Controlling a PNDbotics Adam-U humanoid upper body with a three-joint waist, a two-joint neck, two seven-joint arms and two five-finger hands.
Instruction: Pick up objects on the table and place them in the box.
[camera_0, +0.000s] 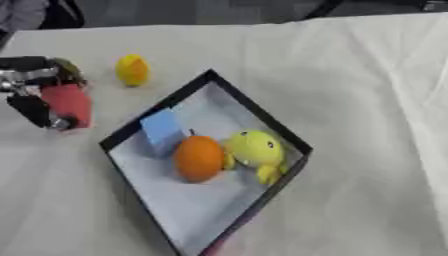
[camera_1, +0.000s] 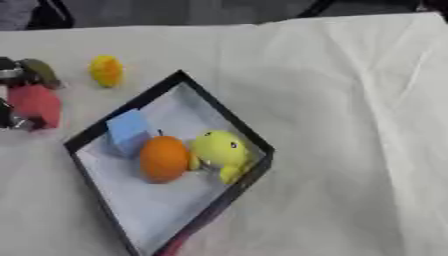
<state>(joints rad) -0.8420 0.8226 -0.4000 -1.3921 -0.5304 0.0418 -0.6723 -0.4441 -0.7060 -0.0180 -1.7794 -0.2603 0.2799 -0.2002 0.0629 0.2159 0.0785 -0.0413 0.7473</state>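
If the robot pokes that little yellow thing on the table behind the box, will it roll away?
Probably a bit. The yellow object looks rounded and ball-like, resting right on the table, so a poke would likely make it roll. The wrinkled white tablecloth would likely slow it. It looks small, so probably light.

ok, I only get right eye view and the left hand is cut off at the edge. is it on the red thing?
Observer: Yes. Left eye view shows much more of the left hand, with black fingers above and below the red object.
Operator: and the olive thing behind it?
Observer: Left eye view shows the hand's black upper part right beside the olive object. I cannot tell whether they touch.
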